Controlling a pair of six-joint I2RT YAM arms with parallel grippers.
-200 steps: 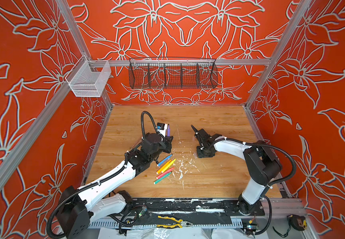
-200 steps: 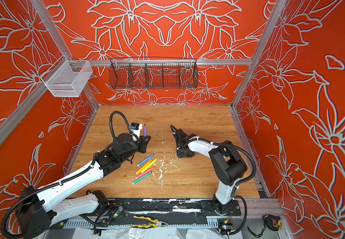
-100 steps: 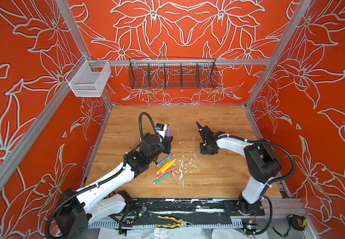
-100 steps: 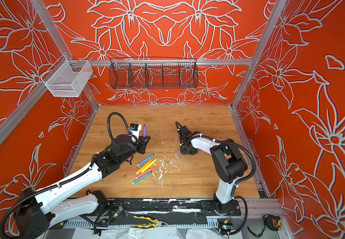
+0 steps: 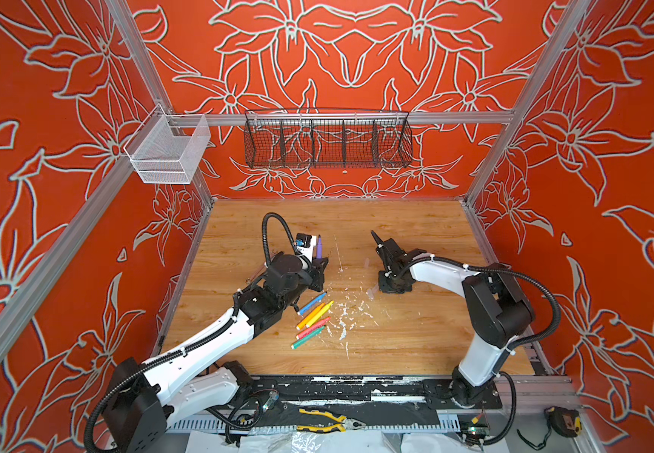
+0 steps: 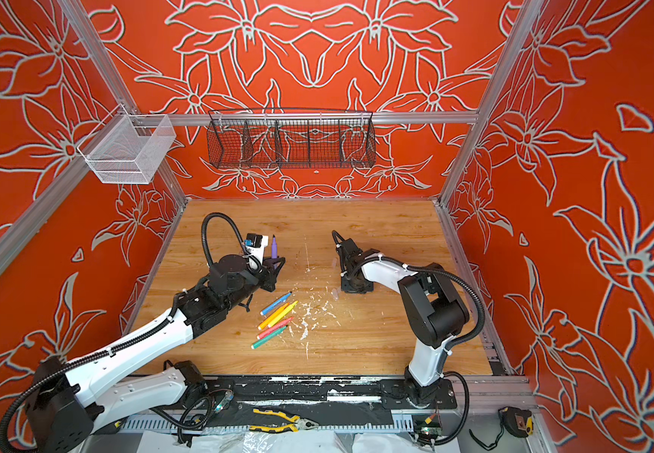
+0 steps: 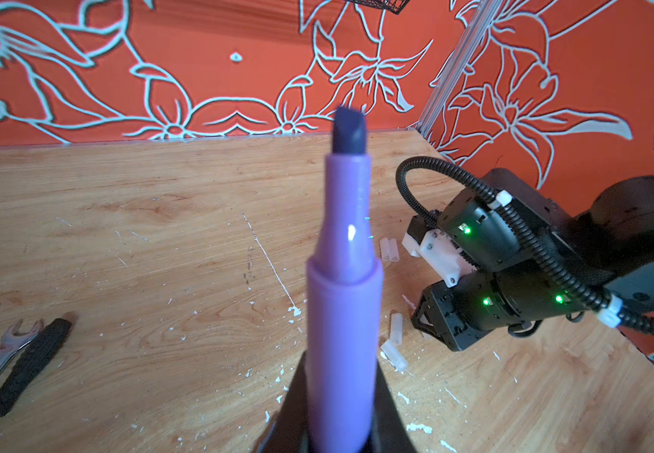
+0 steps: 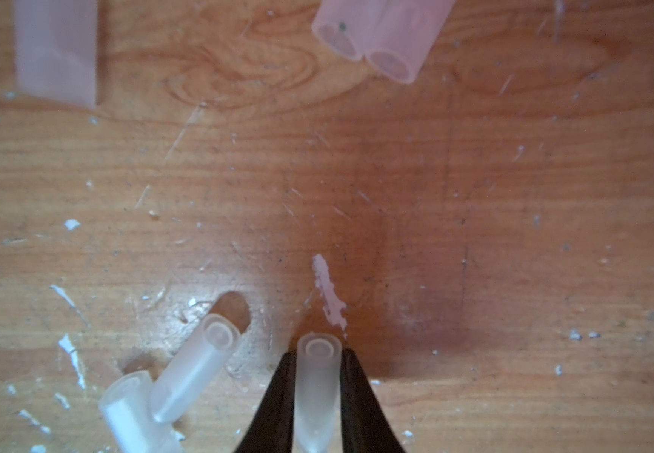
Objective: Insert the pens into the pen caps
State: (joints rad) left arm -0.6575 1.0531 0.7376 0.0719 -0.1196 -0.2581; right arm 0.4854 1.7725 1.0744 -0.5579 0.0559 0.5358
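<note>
Right gripper (image 8: 316,355) sits slightly farther right than a second ago, jaws drawn in, pinching pen cap (image 8: 314,392). Cap's long axis runs along fingers, ringed end past fingertips, over table (image 8: 474,196). Two loose caps (image 8: 196,372) just beside, touching each other. Left gripper (image 7: 341,392) clamps purple pen (image 7: 343,294) upright, tip up. Five pens (image 5: 319,313) lie flat between arms among white flecks (image 5: 343,333).

Left wrist view: the purple pen (image 7: 343,298) runs off the bottom edge, so its rear end is unseen. Its dark tip is blurred.

Right wrist view: the pen cap (image 8: 316,388) in the right gripper (image 8: 317,355) is cropped at the bottom edge. Another cap (image 8: 56,51) is blurred and cut by the top edge.

In both top views the loose caps (image 5: 370,292) are too small to count.
</note>
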